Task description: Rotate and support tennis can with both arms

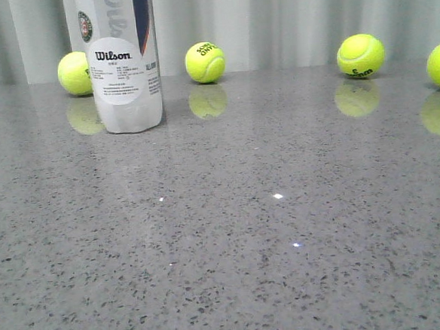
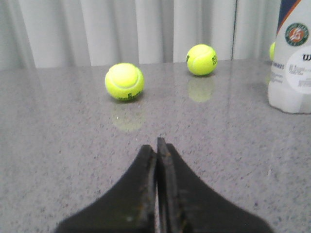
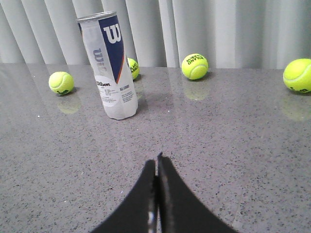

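Because the Wilson tennis can (image 3: 108, 65) stands upright toward the bench's far left edge, untouched, my left gripper (image 2: 157, 145) and right gripper (image 3: 156, 162) hover clenched, empty, well short of it.

Your tennis can (image 1: 124, 62) stands upright on the counter (image 1: 270, 229), toward its far left in the front view, base down and silver rim up (the rim shows only in the right wrist view). It is a long clear-plastic cylinder wrapped in a white and navy label with an orange stripe, a large "W" near the top, a round white Wilson panel lower down and a round Roland Garros badge. The clear base looks empty. Nothing touches it; it stands free on the counter.
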